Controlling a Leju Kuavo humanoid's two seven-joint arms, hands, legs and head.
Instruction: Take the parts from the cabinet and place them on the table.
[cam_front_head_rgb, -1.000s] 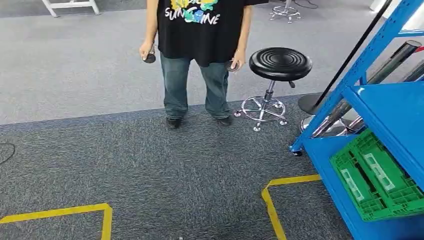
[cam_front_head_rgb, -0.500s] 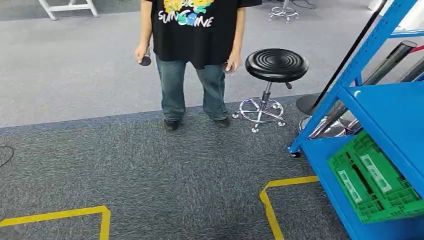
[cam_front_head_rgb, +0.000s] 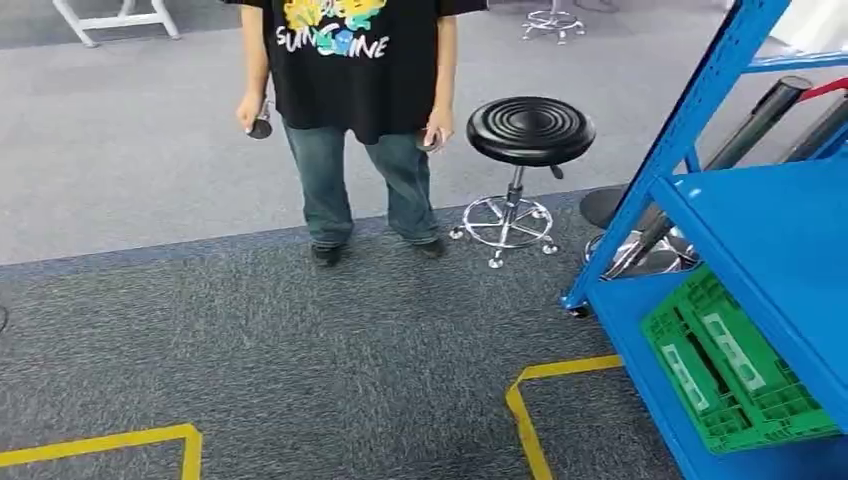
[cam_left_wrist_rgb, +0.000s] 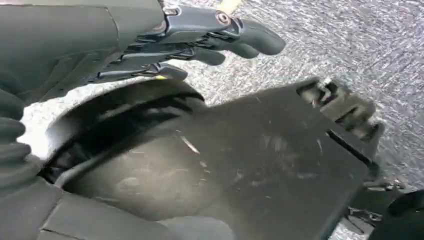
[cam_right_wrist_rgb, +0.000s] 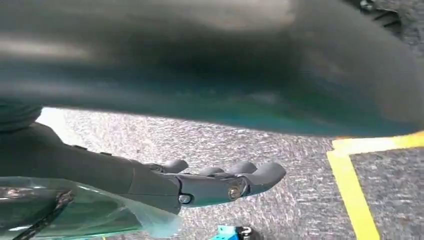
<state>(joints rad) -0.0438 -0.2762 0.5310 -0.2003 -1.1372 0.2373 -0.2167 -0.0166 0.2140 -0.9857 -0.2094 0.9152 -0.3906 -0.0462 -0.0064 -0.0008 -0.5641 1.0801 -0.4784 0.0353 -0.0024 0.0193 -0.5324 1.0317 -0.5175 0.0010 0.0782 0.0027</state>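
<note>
Hanging over grey carpet, left hand (cam_left_wrist_rgb: 200, 40) fingers apart, empty, right hand (cam_right_wrist_rgb: 200, 185) fingers apart, empty, green crate (cam_front_head_rgb: 735, 365) on blue cabinet (cam_front_head_rgb: 780, 230) bottom shelf, person (cam_front_head_rgb: 350, 110) beside black stool (cam_front_head_rgb: 528, 130)

1. A shelf rack (cam_front_head_rgb: 700, 100) stands at the right.
2. A crate (cam_front_head_rgb: 735, 365) lies on the rack's lowest shelf, under a higher shelf (cam_front_head_rgb: 780, 230).
3. A stool (cam_front_head_rgb: 528, 135) stands left of the rack.
4. A person (cam_front_head_rgb: 350, 120) stands just left of the stool.
5. Floor tape (cam_front_head_rgb: 525, 405) runs before the rack; another strip (cam_front_head_rgb: 110, 442) lies far left.
</note>
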